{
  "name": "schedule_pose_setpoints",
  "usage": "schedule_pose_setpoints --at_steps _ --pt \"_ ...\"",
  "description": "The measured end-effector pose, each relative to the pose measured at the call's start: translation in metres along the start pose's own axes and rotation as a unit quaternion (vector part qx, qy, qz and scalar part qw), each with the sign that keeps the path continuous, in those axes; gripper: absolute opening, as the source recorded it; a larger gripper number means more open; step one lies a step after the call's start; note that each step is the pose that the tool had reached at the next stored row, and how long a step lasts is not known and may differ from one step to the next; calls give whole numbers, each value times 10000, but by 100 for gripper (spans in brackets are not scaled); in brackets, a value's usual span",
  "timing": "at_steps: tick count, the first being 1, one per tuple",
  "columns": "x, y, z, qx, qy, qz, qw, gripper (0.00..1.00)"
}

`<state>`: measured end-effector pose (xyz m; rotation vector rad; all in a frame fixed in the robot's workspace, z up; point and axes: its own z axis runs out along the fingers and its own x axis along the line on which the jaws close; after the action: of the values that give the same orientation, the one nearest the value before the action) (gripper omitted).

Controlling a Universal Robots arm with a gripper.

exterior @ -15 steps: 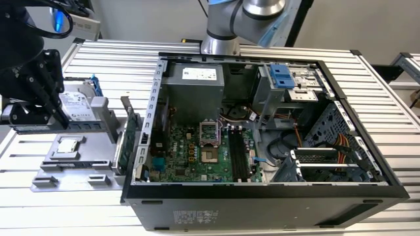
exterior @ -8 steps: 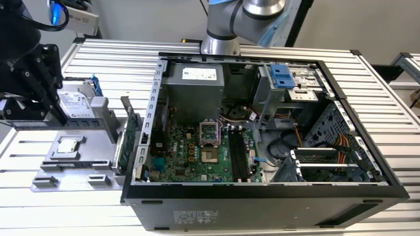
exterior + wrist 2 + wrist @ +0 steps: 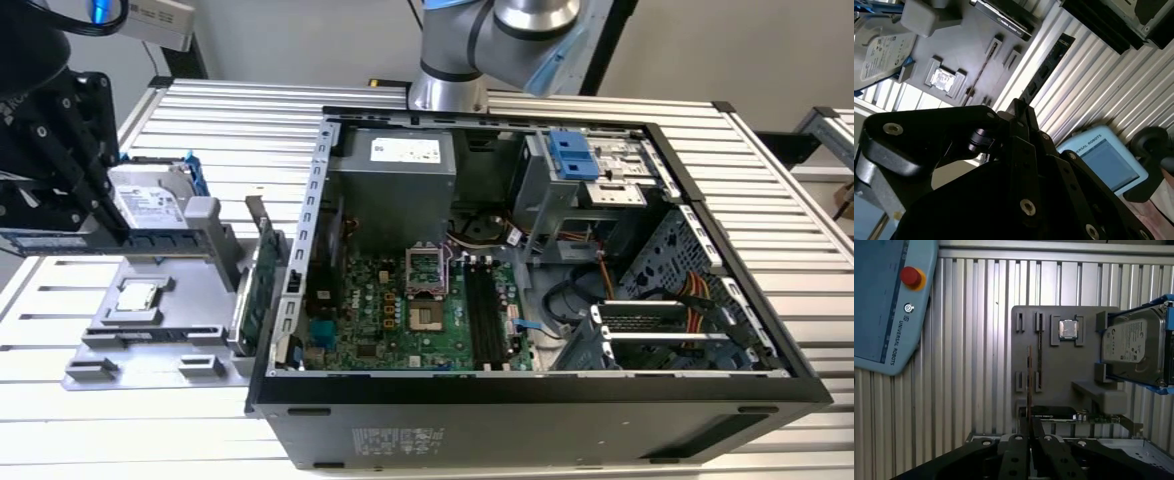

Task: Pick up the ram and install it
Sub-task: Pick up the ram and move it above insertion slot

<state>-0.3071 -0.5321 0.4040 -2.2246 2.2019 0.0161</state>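
Tool [image 3: 1029, 427] pinches the ram [image 3: 1029, 382] by 1 end, its length jutting straight out ahead.

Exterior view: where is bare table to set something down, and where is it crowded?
Bare table slats lie between the grey holder, the open case and the arm base, and along the near edge beside the case. Crowded: the holder, where the end effector grips the ram.

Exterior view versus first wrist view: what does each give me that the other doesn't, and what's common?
Exterior view adds the inside of the computer case: motherboard and memory slots. First wrist view adds the teach pendant with its red button. Both show the gray holder with hard drive and processor, and the gripper shut on the ram.
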Motion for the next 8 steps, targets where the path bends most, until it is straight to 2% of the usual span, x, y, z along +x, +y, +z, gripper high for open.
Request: schedule_pose_setpoints --at_steps 3,8 --pt "0 0 -28 1 -1 0 10000 0" --pt "0 0 -29 1 0 -6 10000 0"
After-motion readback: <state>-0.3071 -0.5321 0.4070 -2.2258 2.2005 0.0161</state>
